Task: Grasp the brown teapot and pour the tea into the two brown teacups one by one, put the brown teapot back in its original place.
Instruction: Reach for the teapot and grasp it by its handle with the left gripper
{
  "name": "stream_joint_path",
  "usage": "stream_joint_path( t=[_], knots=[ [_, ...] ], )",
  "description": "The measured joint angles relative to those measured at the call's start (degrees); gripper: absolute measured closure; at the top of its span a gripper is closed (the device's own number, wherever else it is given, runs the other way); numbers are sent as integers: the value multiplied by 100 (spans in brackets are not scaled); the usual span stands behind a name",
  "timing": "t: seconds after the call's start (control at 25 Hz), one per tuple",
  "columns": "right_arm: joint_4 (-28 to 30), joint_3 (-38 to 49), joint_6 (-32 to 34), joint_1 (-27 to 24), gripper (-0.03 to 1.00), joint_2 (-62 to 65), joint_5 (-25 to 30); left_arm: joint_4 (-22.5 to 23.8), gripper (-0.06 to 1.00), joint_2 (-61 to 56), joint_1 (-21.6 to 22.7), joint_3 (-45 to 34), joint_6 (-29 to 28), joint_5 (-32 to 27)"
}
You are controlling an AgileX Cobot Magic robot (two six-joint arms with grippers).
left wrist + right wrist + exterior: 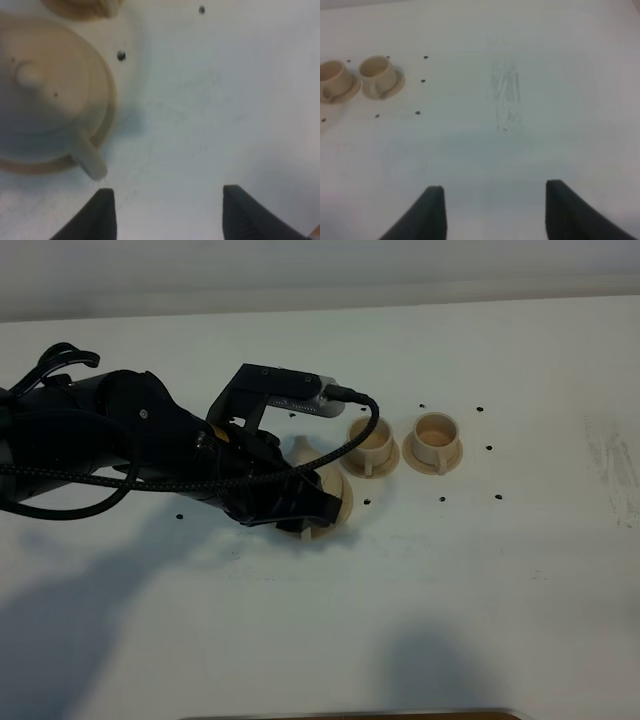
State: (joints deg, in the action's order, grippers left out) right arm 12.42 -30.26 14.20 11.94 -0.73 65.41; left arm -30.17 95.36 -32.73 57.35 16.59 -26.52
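Fingertips of your left gripper (168, 191) are standing well apart with nothing between them: jaws spread, holding nothing. The gap is facing bare table (215, 115), not the pot. Just beyond one fingertip (102, 210), the handle (90, 161) of the brown teapot (45, 95) is poking out toward the gripper. It is coming near but not touching, and it is lying off to one side of the gap rather than inside it. Its long axis is running from the pot's body straight out at the gripper. So I am judging that jaws closing across it should be catching it squarely, once you are shifting sideways toward the pot and easing forward. The teapot is sitting upright, lid knob (29, 75) on top, on its wide saucer (22, 167), which I am taking as the original place. From the high camera the left arm is hanging right over the pot and hiding most of it. Farther on, the two brown teacups are standing on their small saucers, one (372, 440) just beside the pot's saucer, the other (436, 436) beyond it. Your right gripper (494, 186) is hovering over bare table, jaws likewise spread and empty, well away from the cups, so the left arm is the nearer one for this grasp.
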Motion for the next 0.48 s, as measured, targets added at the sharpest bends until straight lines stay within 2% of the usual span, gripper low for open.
stream_joint_path(
  t=[0.2,0.36,0.48],
  knots=[
    [0,0,-2,0,53,0,-6,-73,41,0,0,-7,116,144],
    [0,0,-2,0,53,0,-6,-737,41,0,-191,-228,138,568],
    [0,0,-2,0,53,0,-6,-1030,43,0,-369,-328,-76,884]
  ],
)
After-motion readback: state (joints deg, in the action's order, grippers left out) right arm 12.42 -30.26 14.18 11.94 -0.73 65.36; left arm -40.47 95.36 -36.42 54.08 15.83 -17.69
